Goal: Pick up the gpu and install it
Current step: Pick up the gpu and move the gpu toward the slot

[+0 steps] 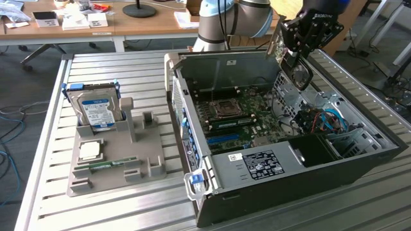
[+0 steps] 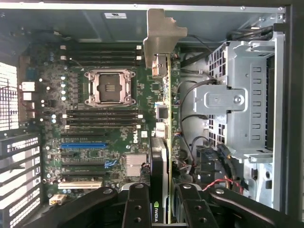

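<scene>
**GPU clamped in gripper, hanging over the open case, not seated**

Your gripper [image 1: 294,57] was clenched on the gpu [image 1: 300,74], with one finger on each face of the card. The wrist view showed the fingers [image 2: 137,204] pinching it edge-on, near the end with the green logo.

- Position: the card hung above the open PC case [image 1: 289,192], at its far corner on the exterior view's right. It was clear of the motherboard [image 1: 241,120] and sat in no slot.
- Orientation: the fan shroud faced the exterior camera and the card was tilted. The silver end bracket [image 2: 159,33] was at the end away from the fingers, close to the case's rear wall.
- Wrist view: the card's edge ran between the board's slot area and the silver drive cage [image 2: 242,99]. The empty CPU socket [image 2: 107,85] was off to one side. The blue expansion slot [image 2: 83,146] was uncovered.
- Inside the case: the power supply [image 1: 257,164] with its label sat at the near end, and blue cables [image 1: 330,120] lay by the drive bays.

On the exterior view's left of the case you had the gray parts tray [image 1: 115,185] on the slatted table [image 1: 96,214]. A hard drive [image 1: 96,113] stood upright in it. A processor chip [image 1: 90,150] lay flat, with a green memory stick [image 1: 109,164] just beside it.
</scene>
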Action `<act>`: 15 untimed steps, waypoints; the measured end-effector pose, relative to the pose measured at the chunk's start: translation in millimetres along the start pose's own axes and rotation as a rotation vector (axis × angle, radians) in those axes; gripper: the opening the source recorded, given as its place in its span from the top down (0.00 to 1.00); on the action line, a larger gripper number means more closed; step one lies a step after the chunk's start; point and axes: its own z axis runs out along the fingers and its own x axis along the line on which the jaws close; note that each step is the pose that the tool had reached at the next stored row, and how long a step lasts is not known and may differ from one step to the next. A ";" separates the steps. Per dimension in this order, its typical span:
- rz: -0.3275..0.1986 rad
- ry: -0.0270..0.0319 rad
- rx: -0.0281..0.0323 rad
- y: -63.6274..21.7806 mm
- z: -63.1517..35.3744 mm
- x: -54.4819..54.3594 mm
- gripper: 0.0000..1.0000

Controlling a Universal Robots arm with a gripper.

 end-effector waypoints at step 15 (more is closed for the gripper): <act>0.000 0.0000 0.0000 1.0 0.6 -25.6 0.73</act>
